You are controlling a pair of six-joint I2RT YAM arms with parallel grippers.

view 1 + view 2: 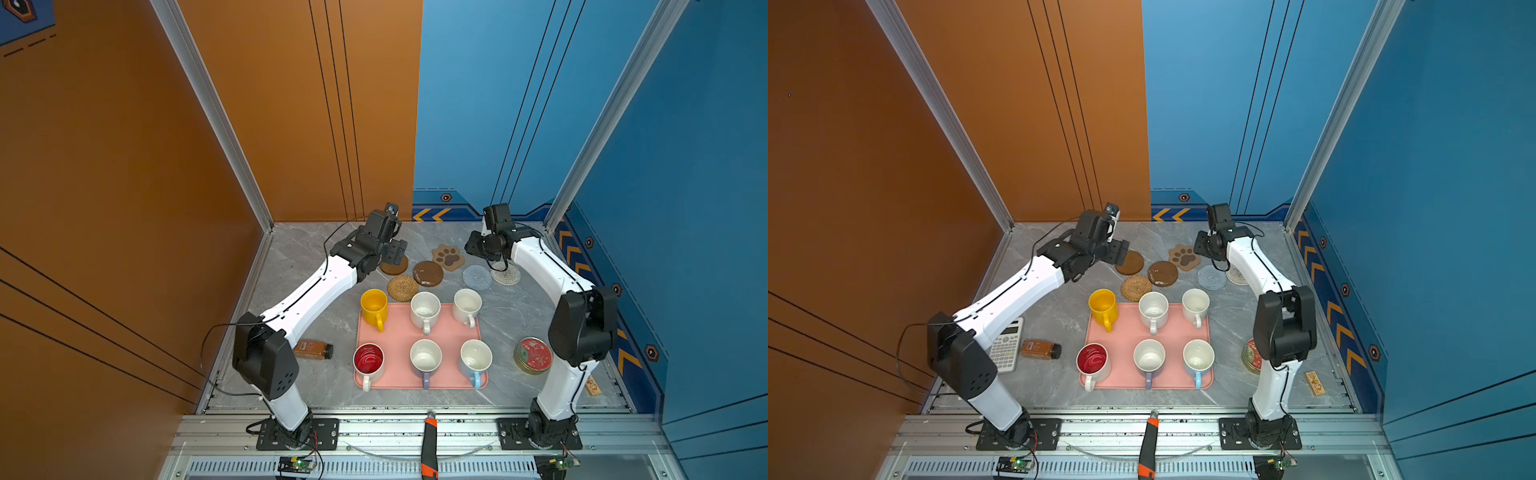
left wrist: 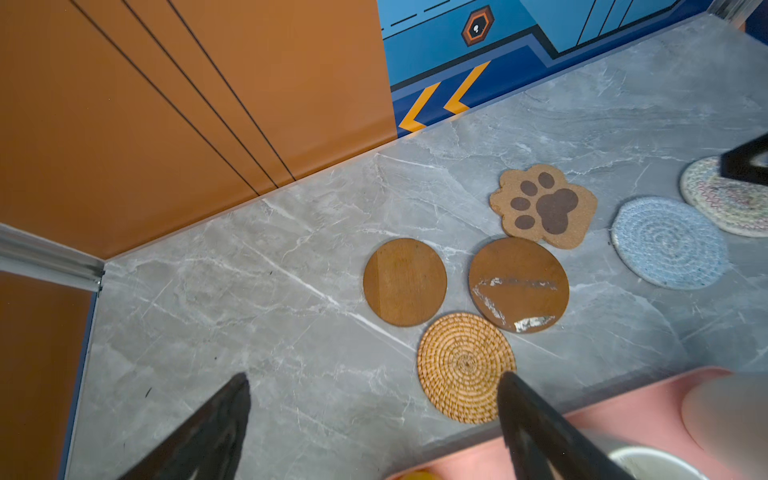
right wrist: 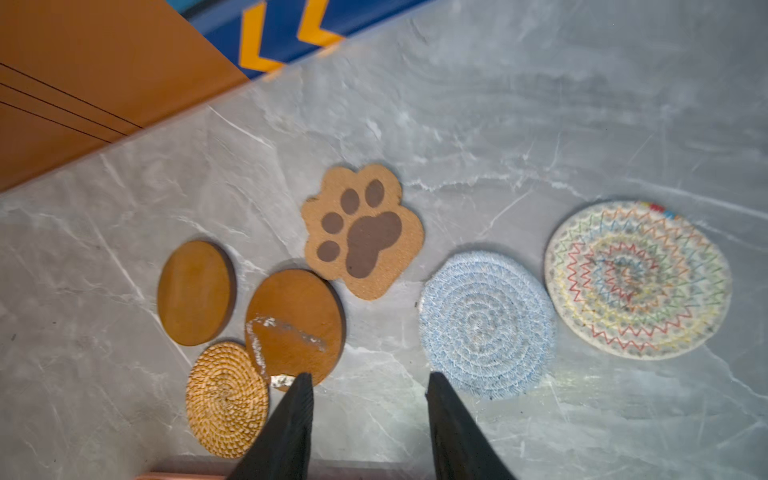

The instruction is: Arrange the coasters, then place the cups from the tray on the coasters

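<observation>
Top view: tray (image 1: 399,332) (six cups (image 1: 425,309))

1. The left arm (image 1: 320,297) has smooth white shells between black joints. A thin black cable (image 1: 302,295) runs along it behind the claw, held by small white clips.
2. Its elbow cover (image 1: 268,361), far back from the claw, is black and rounded, with a cluster of small holes.
3. The left claw (image 2: 374,374) has two black fingers (image 2: 540,436) that taper to points.
4. The right arm (image 1: 548,266) has the same white shells and black joints.
5. The right claw (image 3: 369,374) has two black wedge fingers (image 3: 286,436) with fine ribbing.
6. The base plates (image 1: 326,432), farthest from the claws, are black with silver screws.
</observation>
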